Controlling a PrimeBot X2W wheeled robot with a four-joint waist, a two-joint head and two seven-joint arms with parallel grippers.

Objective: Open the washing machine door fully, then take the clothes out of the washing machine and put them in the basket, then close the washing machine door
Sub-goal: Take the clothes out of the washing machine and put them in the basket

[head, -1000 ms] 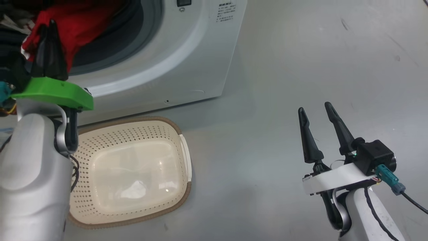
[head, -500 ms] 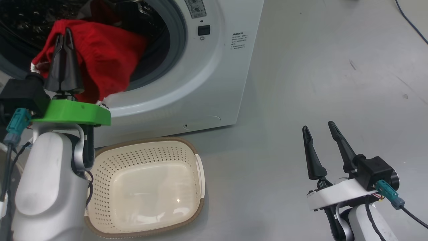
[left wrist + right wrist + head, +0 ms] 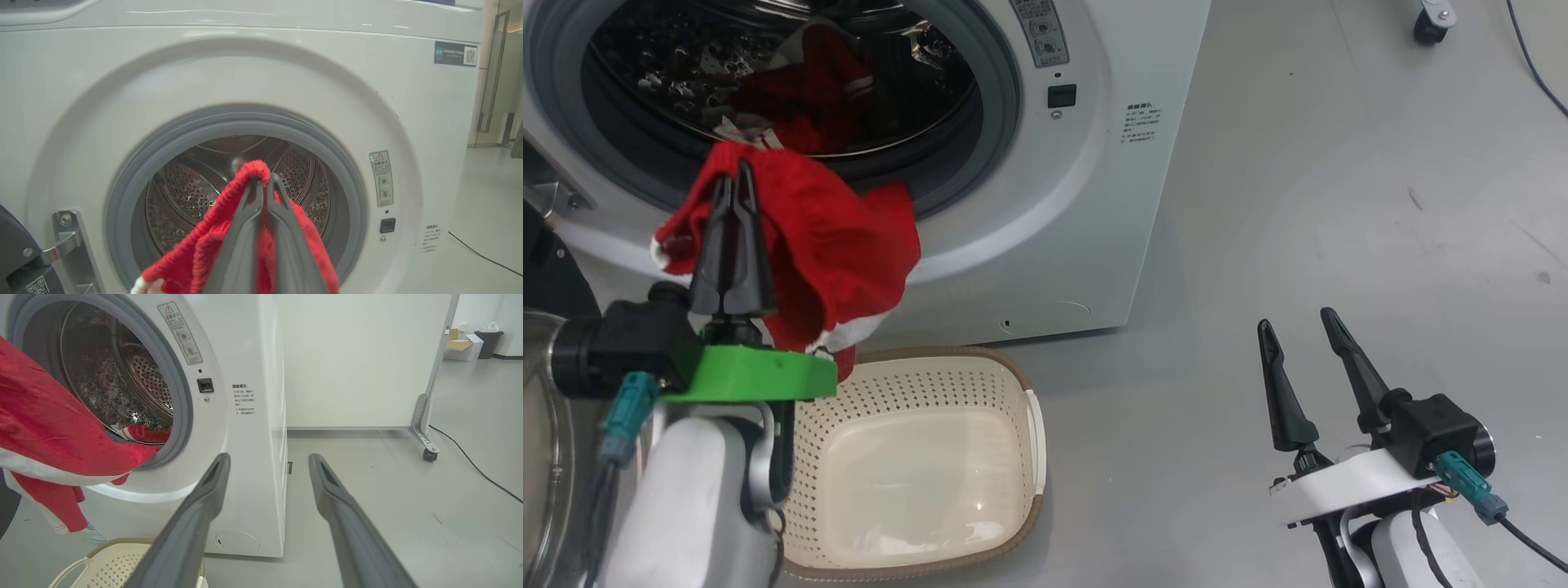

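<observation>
left jaws: clamped tight on a fold of the clothes (image 3: 841,245), mid-left of the head view; the rest drapes right of and below them
clothes: bottom edge by the basket (image 3: 931,353) rim, more in the washer (image 3: 1086,204) drum
right jaws: wide apart, lower right

Bare test lab: grey floor (image 3: 408,490), wheeled partition (image 3: 359,359), cardboard box (image 3: 461,349).

Lighting's bright and flat, looks like diffuse light from overhead. Head view: soft glare patch in the basket (image 3: 907,384) bottom near 6 o'clock, sparkly highlights in the washing machine (image 3: 1094,204) drum at 10, faint shadow on the floor (image 3: 1339,204) along its base. The clothes (image 3: 849,245) stay punchy red. Wrist views: left end effector (image 3: 264,181) and right end effector (image 3: 268,457) are mushy toward 6 o'clock, and the machine's top edge bows at 12 in the left one.
</observation>
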